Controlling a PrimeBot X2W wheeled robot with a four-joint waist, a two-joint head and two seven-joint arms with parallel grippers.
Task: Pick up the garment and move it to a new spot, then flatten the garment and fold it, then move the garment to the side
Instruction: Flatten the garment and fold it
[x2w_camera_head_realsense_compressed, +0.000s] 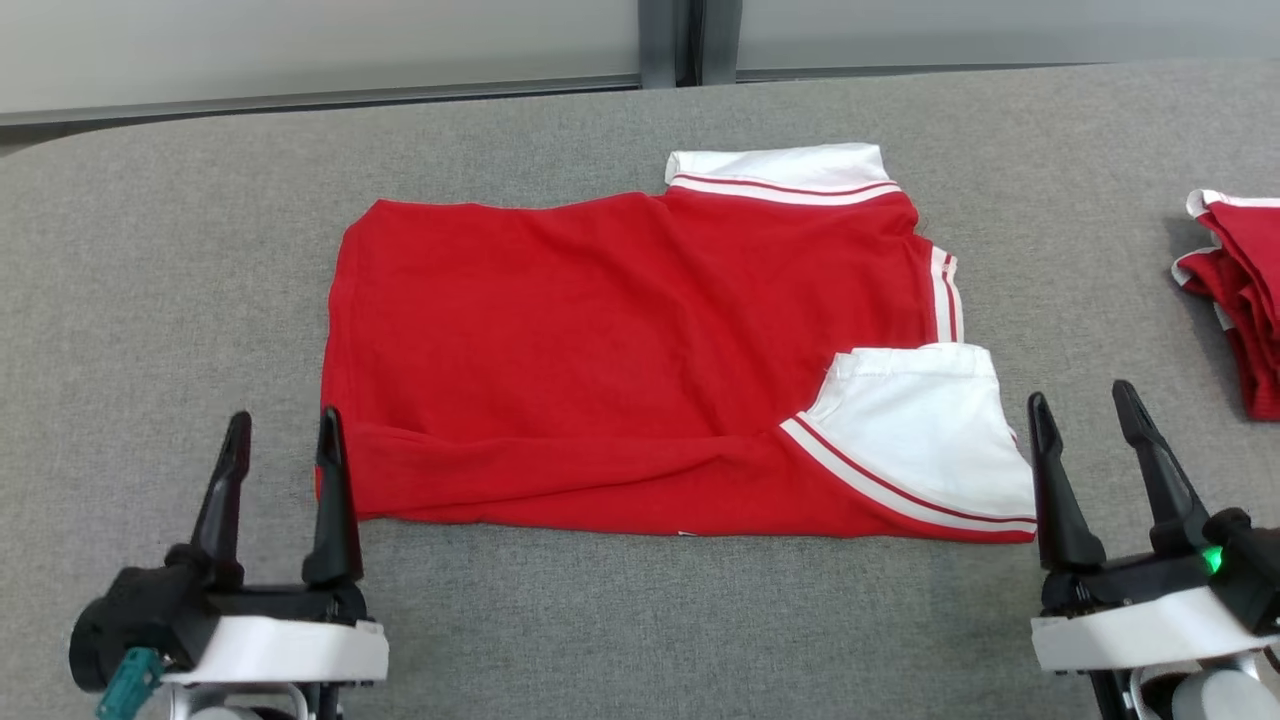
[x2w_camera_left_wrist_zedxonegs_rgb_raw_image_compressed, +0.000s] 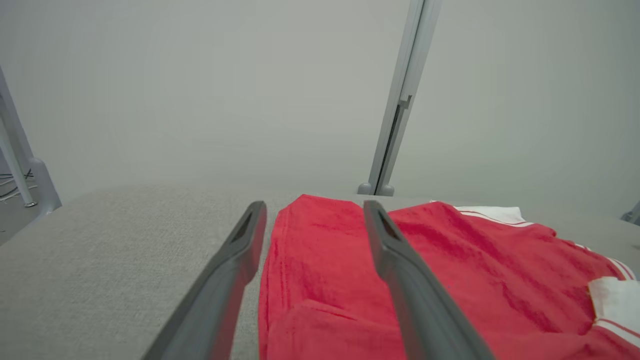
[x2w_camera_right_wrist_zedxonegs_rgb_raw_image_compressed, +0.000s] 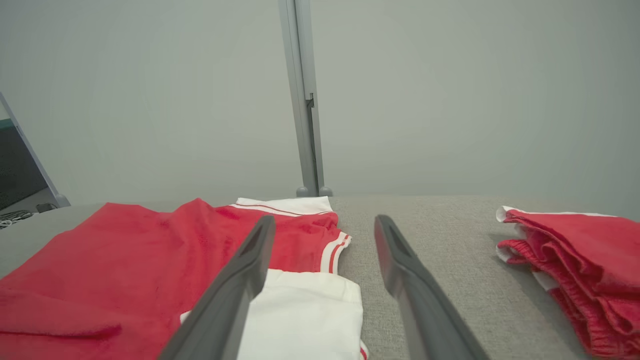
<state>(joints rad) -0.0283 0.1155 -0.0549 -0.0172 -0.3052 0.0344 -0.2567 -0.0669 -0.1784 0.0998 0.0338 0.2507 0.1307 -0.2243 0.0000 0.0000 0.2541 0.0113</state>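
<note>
My left gripper and right gripper both stand spread and empty at the near corners of the shirt. It lies folded on the table just beyond them, long axis left to right, neither arm nearer. One shirt here; one other red pile farther right.

Matt red cloth garment on a rough grey tabletop, seemingly woven fabric.
</note>
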